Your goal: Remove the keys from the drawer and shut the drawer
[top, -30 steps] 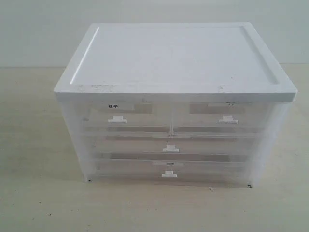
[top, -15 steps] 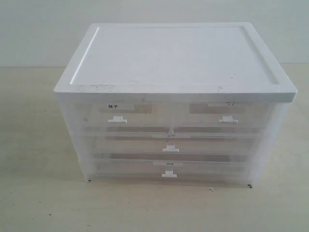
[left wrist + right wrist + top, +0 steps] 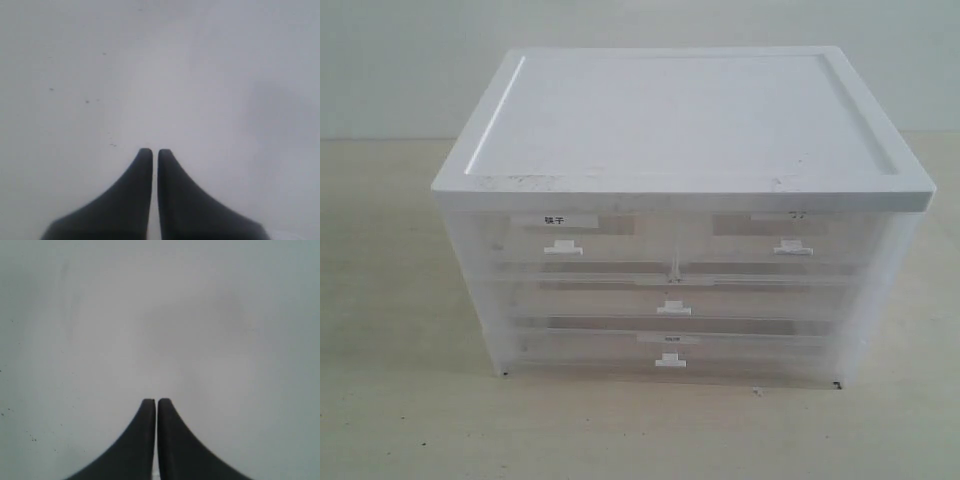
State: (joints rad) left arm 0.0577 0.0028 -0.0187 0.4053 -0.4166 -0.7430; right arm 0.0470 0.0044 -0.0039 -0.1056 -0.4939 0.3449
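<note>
My left claw (image 3: 155,152) is closed, its two dark fingers all but meeting, with nothing between them and only a pale, speckled surface beyond. My right claw (image 3: 156,402) is pressed closed as well, empty, over a similar plain surface. On the beige worktop (image 3: 390,400) stands a translucent cabinet (image 3: 680,120) with a white lid. The drawer (image 3: 825,245) sits in its top row on the right in the exterior view, pushed in level with its neighbour (image 3: 610,245), which carries the clearer label. Its white tab handle (image 3: 792,247) faces the camera. Two full-width drawers (image 3: 740,300) lie below. The keys are not discernible through the cloudy front.
</note>
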